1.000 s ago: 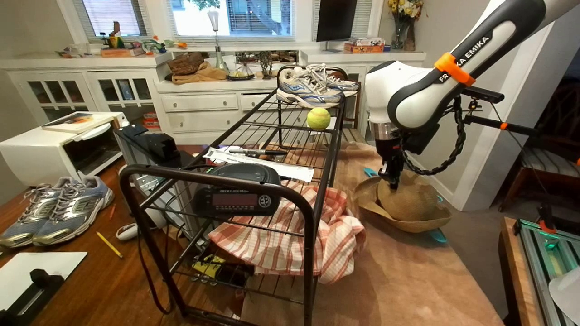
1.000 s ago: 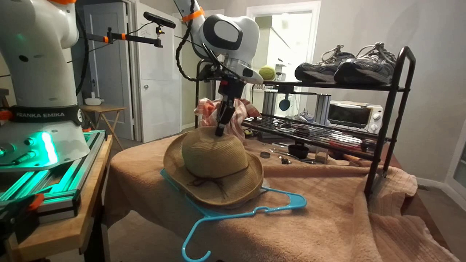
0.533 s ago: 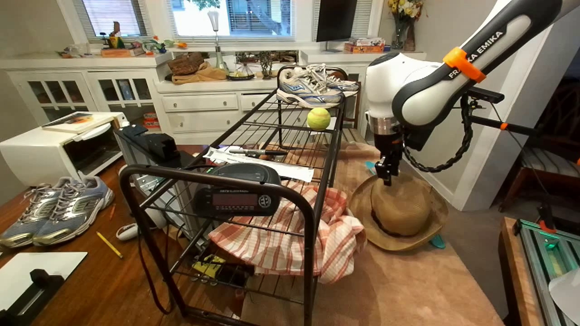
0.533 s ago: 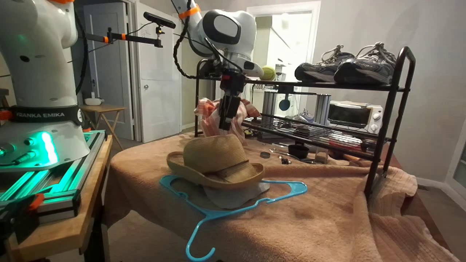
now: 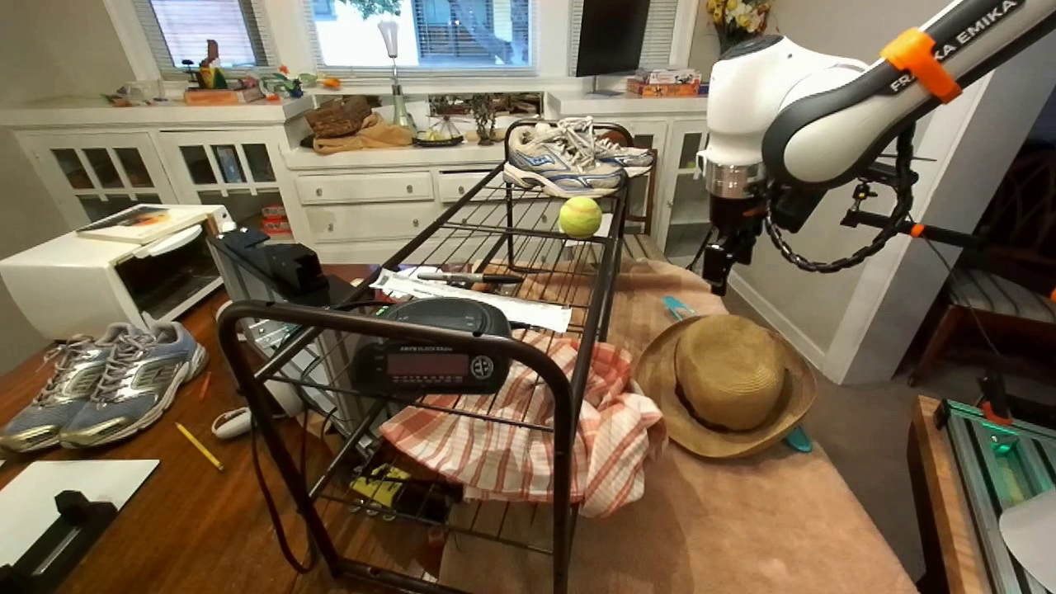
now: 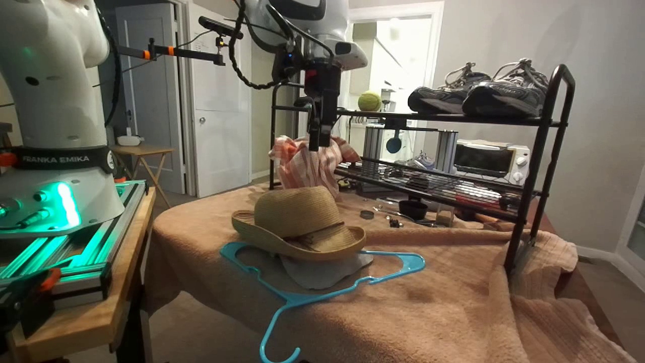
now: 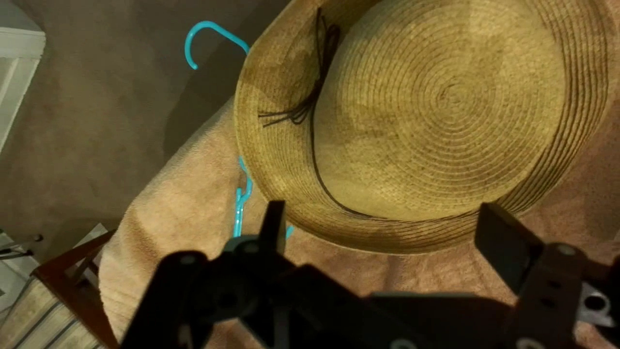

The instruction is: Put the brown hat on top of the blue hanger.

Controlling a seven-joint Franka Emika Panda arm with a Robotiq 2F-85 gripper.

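Spiral-woven straw, brim curling: the brown hat (image 6: 297, 217) sits over the slick blue hanger (image 6: 295, 299) on the fuzzy-draped bench (image 6: 453, 297)! The tool (image 7: 381, 206), released, gapes above; "FRANKA EMIKA" reads the arm's base (image 6: 55, 174).

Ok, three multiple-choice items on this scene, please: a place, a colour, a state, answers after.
1. Where is the brown hat relative to the blue hanger?
A under it
B over it
C hung from its hook

2. What colour is the ball on the rack?
A yellow-green
B red
C white

3. How does the hand stand?
A shut on the hat
B shut on the hanger
C open

1 B: hanger ends emerge from beneath the hat.
2 A: both exterior views show that colour.
3 C: the wrist view shows its fingers spread.
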